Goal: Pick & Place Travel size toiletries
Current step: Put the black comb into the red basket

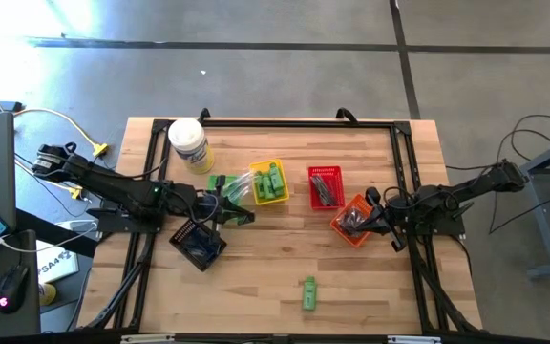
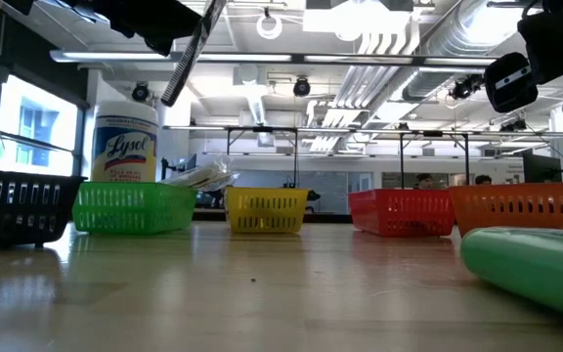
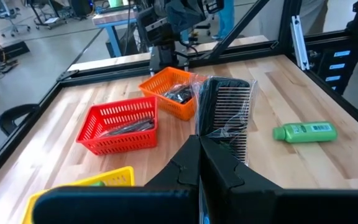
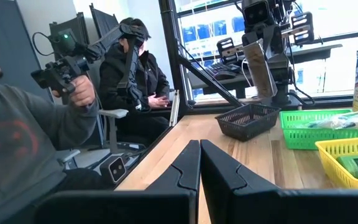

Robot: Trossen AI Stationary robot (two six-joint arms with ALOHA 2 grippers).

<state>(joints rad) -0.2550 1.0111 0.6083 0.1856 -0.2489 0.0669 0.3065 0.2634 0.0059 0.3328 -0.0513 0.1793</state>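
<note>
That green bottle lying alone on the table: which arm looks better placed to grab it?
Probably the right: its gripper is shut and empty, while the left gripper holds a wrapped black comb. The green bottle lies between them.

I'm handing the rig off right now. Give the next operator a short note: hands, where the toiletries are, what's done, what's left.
Left hand: shut on a clear-wrapped black comb, held above the table near the green basket and black basket.
Right hand: shut, empty, beside the orange basket.
Done: green bottles in the yellow basket; dark items in the red basket and the orange one.
Left: place the comb, then pick up the loose green bottle on the front of the table.
</note>
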